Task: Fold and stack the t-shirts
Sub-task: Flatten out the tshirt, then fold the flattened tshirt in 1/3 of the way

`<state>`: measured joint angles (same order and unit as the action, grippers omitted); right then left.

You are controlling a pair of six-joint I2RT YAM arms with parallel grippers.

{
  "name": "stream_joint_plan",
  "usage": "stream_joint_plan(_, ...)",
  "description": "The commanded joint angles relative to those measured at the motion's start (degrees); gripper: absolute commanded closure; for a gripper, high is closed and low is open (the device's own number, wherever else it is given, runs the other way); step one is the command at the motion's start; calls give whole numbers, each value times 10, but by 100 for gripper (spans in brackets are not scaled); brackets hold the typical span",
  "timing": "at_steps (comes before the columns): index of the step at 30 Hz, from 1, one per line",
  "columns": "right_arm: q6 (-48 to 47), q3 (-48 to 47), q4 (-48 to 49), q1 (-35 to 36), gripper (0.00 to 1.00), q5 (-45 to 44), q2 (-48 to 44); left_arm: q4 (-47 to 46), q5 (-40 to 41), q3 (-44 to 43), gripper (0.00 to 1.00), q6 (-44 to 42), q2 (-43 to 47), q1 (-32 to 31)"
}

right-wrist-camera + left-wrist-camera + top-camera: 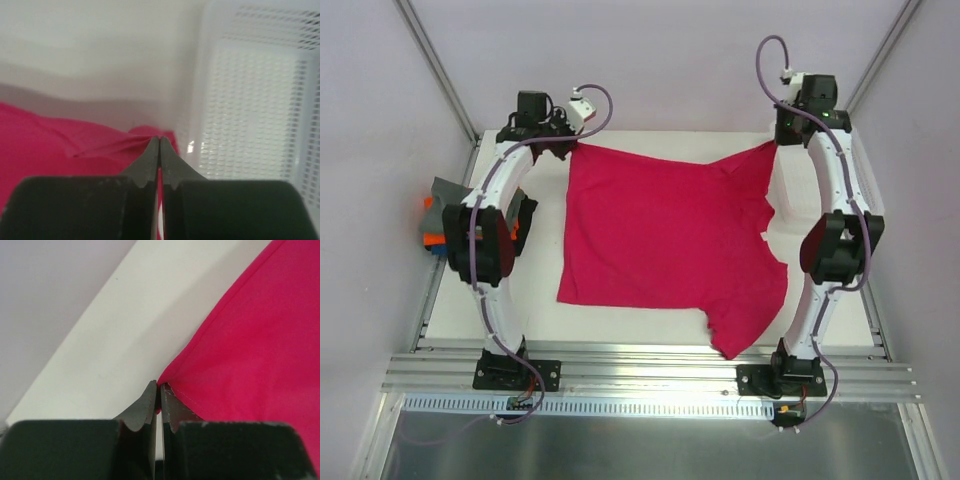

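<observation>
Our left gripper (159, 388) is clamped tight on a corner of the magenta-red t-shirt (665, 235). The fingertips are pressed together with the stitched hem caught right between them. From that pinch the cloth spreads away to the gripper's right. On its left and ahead of it we only see bare white table (120, 335) running up to the pale wall (45, 295).

Same deal with our right gripper (159, 141): tips closed together on a bunched bit of the shirt's edge, with wrinkles fanning out to its left. Just to its right, pretty much beside the fingers, is the white lattice basket (250, 100).

From the overhead view, both grippers sit at the far side of the table and the shirt's far edge is strung between them. The rest of the shirt lies spread back toward the arm bases. One sleeve trails to the near edge of the table, close to the right arm's base.

Out past the left arm, on the outer side and nearer the base than the gripper, there's a pile of folded shirts (442, 190). We can make out grey, orange and blue, but the arm hides part of it.
</observation>
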<state>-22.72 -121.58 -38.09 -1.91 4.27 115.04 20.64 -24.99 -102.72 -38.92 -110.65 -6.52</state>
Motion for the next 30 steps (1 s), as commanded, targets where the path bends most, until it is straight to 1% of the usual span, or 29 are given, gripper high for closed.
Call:
stream_joint_plan(1,21,-23,1,33,99,27,17,-19,-17,-67,100,31,-62,0)
stream_joint_plan(2,22,-28,1,37,99,25,51,-19,-19,-78,100,32,-79,0)
stream_joint_plan(3,22,-36,1,38,100,24,64,-19,-20,-101,100,34,-111,0)
stream_joint_plan(6,22,-66,6,43,99,10,113,-17,-21,-136,100,29,-159,1)
stream_joint_plan(9,18,-85,20,49,99,-6,143,-17,-15,-159,100,20,-193,1)
stream_joint_plan(13,14,-85,22,52,99,-7,155,-17,-14,-178,100,23,-215,4)
stream_joint_plan(19,14,-62,23,51,99,-15,141,-17,-8,-182,100,29,-221,18)
stream_joint_plan(22,22,-67,20,45,100,-12,126,-18,-8,-186,100,32,-213,29)
stream_joint_plan(24,21,-67,18,44,99,-6,107,-19,-13,-180,100,20,-200,33)
stream_joint_plan(26,23,-60,13,43,99,-4,94,-18,-18,-168,100,-10,-188,37)
stream_joint_plan(30,29,-32,7,38,99,0,56,-18,-27,-127,100,-41,-161,46)
